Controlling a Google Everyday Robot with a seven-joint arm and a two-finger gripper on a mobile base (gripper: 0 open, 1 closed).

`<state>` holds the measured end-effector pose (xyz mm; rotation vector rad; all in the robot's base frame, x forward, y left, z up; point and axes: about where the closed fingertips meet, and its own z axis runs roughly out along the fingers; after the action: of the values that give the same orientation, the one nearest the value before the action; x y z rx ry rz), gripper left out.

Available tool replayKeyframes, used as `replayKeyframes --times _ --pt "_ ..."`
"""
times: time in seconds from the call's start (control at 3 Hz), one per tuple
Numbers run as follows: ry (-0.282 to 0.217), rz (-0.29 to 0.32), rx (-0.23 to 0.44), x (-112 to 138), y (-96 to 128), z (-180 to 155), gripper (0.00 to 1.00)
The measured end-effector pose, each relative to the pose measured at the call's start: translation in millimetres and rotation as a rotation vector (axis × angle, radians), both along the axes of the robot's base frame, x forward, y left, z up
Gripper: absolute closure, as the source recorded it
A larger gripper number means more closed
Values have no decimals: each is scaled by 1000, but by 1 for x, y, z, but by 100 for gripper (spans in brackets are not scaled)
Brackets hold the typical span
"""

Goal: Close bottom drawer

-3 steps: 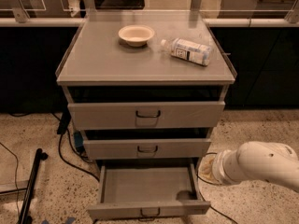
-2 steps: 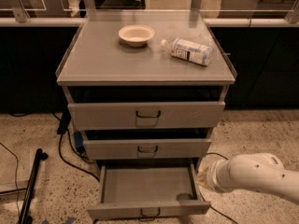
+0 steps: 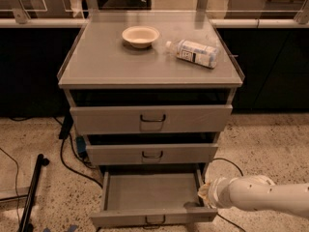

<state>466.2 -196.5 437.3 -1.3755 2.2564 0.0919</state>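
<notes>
The bottom drawer of the grey cabinet stands pulled out, an empty shallow grey tray with a small dark handle on its short front panel. My white arm reaches in from the right edge. The gripper is at the drawer's right side wall near the front corner, mostly hidden behind the arm's wrist. The middle drawer and top drawer above are pushed in.
A cream bowl and a lying plastic bottle rest on the cabinet top. Black cables run on the speckled floor at left, beside a black stand leg. Dark counters stand behind.
My arm has moved left toward the bottom drawer's right front corner. The drawer has not visibly moved.
</notes>
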Motion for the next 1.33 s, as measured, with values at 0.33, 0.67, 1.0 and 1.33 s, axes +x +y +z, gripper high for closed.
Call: replayKeyframes --times 0.33,0.67,1.0,1.33 --pt "4 -24 73 0 9 -50 100" --pt "4 -24 73 0 9 -50 100" --pt "18 -18 76 -8 12 -76 100" --pt "56 -28 108 -21 15 -124 100"
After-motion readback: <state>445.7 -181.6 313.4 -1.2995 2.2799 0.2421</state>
